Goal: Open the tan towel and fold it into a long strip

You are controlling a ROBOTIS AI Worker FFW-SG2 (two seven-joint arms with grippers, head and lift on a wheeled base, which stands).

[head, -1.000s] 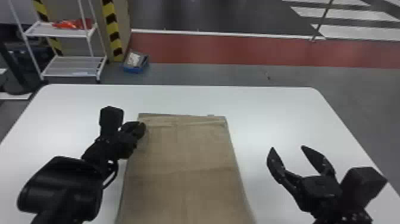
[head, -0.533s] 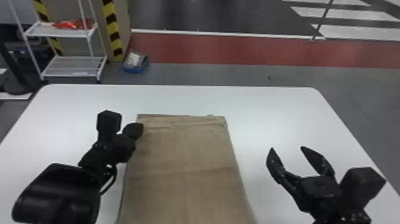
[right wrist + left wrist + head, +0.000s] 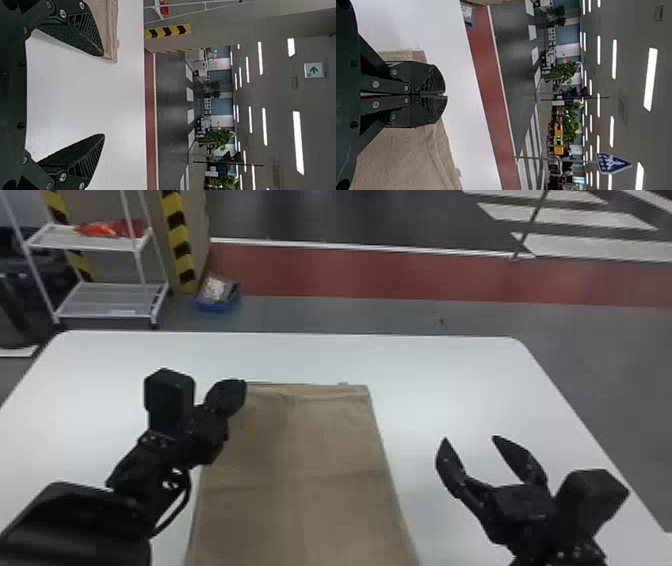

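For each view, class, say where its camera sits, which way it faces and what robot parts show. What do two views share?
Head view: on the head, facing forward and down at the table and towel; left tool and right tool show.
Left wrist view: on the left wrist, facing out past the closed left tool, over towel and room.
Right wrist view: on the right wrist, facing out between the open right tool's fingers.
Shared by both wrist views: towel, table, red floor strip.
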